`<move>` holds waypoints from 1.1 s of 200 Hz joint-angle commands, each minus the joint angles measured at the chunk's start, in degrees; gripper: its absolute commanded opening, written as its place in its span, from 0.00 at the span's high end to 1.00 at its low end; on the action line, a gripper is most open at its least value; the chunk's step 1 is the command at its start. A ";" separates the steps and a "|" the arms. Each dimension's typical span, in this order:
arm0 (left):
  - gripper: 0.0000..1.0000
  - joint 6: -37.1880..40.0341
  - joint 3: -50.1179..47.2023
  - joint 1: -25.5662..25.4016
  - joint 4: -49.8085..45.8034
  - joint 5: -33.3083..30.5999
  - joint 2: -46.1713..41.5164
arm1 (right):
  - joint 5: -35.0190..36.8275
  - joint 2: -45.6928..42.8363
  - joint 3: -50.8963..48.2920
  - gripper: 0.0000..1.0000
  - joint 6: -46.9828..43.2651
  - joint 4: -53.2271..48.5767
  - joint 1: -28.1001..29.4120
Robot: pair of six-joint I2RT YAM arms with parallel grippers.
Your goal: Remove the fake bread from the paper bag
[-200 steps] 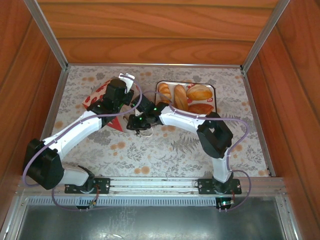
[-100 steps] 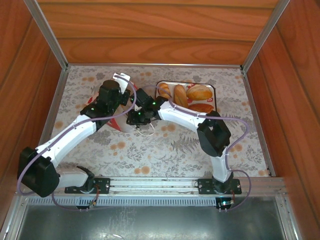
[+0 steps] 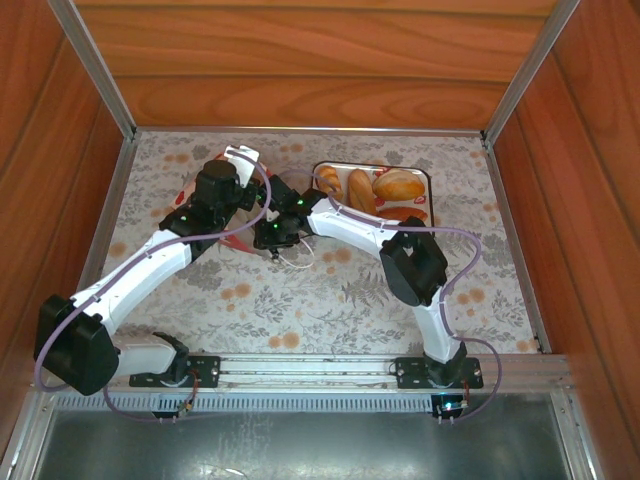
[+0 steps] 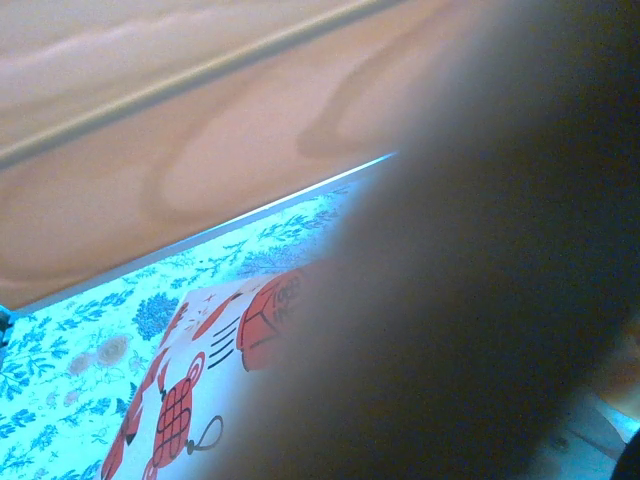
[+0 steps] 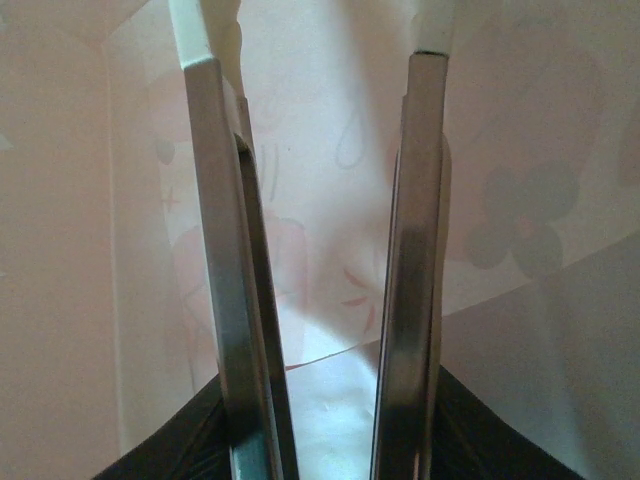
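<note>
Right hand [image 5: 320, 40], slightly spread and empty, points leftward inside the tilted paper bag [image 3: 188, 196], whose edge the left hand [image 3: 246, 170] pinches, while fake bread [image 3: 398, 185] lies on the tray [image 3: 428, 180] to its right.

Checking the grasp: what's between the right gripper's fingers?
Nothing: in the right wrist view the gap is bare, with the bag behind the open right gripper.

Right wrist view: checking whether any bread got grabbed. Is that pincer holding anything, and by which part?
Nothing held: the right pincer stands open inside the paper bag, gap empty.
</note>
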 commanded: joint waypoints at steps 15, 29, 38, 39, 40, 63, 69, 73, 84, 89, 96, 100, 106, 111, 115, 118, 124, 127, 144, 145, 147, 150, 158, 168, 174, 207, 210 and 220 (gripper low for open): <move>1.00 0.89 0.86 -1.69 -1.44 6.58 1.30 | 2.93 -0.83 1.58 0.57 0.00 1.53 0.52; 1.00 0.81 0.79 -1.67 -1.51 6.59 1.21 | 3.69 -0.65 1.59 0.64 0.44 1.43 0.25; 1.00 0.82 0.75 -1.69 -1.75 6.59 1.21 | 4.23 -0.64 1.67 0.71 0.64 1.43 0.15; 1.00 0.82 0.70 -1.69 -1.75 6.54 1.21 | 4.29 -0.64 1.67 0.72 0.64 1.43 0.10; 1.00 0.82 0.68 -1.69 -1.79 6.57 1.21 | 4.49 -0.60 1.67 0.73 0.71 1.37 0.06; 1.00 1.06 0.49 -1.71 -2.18 6.28 1.30 | 5.15 -0.89 2.41 0.86 0.82 1.00 -0.15; 1.00 1.14 0.49 -1.63 -2.25 6.24 1.38 | 5.23 -0.97 2.61 0.87 0.70 0.92 -0.27; 1.00 1.15 0.40 -1.68 -2.21 6.17 1.46 | 5.30 -1.07 2.80 0.88 0.65 0.83 -0.28; 1.00 1.25 0.28 -1.65 -2.37 5.90 1.69 | 5.15 -1.30 3.44 0.92 0.23 0.54 -0.24; 1.00 1.26 0.15 -1.69 -2.36 5.74 1.81 | 5.11 -1.42 3.55 0.93 0.13 0.32 -0.29; 1.00 1.23 0.06 -1.63 -2.37 5.46 1.99 | 4.85 -1.75 3.77 0.95 -0.04 0.23 -0.24; 1.00 1.26 0.05 -1.69 -2.36 5.23 2.15 | 4.80 -1.87 3.78 0.96 -0.27 0.15 -0.23; 1.00 1.32 -0.15 -1.67 -2.36 4.81 2.38 | 4.79 -2.24 3.72 0.97 -0.50 -0.03 -0.22; 1.00 1.32 -0.27 -1.69 -2.27 4.34 2.54 | 4.60 -2.58 3.59 0.98 -0.59 -0.06 -0.22; 1.00 1.30 -0.34 -1.65 -2.23 3.86 2.73 | 4.42 -2.84 3.41 1.00 -0.79 0.01 -0.23; 1.00 1.38 -0.42 -1.69 -2.20 3.53 2.85 | 4.29 -3.23 3.19 1.00 -0.95 0.11 -0.27; 1.00 1.41 -0.56 -1.67 -2.00 2.73 3.16 | 4.10 -3.71 2.93 1.00 -1.14 0.20 -0.27; 1.00 1.31 -0.65 -1.63 -2.01 2.31 3.29 | 3.78 -4.14 2.71 1.00 -1.33 0.28 -0.23; 1.00 1.28 -0.37 -1.67 -1.99 0.39 4.47 | 2.76 -5.72 1.78 1.00 -2.05 0.53 -0.20; 1.00 1.27 -0.38 -1.68 -2.00 0.32 4.55 | 2.72 -5.82 1.73 1.00 -2.07 0.54 -0.20; 1.00 1.26 -0.32 -1.69 -2.01 0.19 4.73 | 2.63 -6.05 1.64 1.00 -2.14 0.55 -0.19; 1.00 1.14 -0.19 -1.69 -1.97 -0.12 4.99 | 2.38 -6.31 1.41 1.00 -2.23 0.63 -0.21; 1.00 0.88 0.10 -1.69 -1.99 -0.72 5.59 | 2.05 -7.14 0.92 1.00 -2.43 0.67 -0.21; 1.00 0.52 0.29 -1.67 -1.91 -1.25 6.29 | 1.39 -8.04 0.30 1.00 -2.61 0.73 -0.17; 1.00 0.38 0.44 -1.70 -1.84 -1.75 6.67 | 0.96 -8.52 -0.05 1.00 -2.69 0.64 -0.21; 1.00 -0.43 1.60 -1.64 -1.49 -4.04 8.80 | -1.10 -10.78 -1.94 1.00 -2.74 0.89 -0.22; 1.00 -0.49 1.74 -1.67 -1.48 -4.25 8.98 | -1.36 -11.03 -2.22 1.00 -2.74 0.91 -0.22; 1.00 -0.59 2.14 -1.57 -1.34 -4.95 9.47 | -2.10 -11.61 -2.83 1.00 -2.79 0.99 -0.22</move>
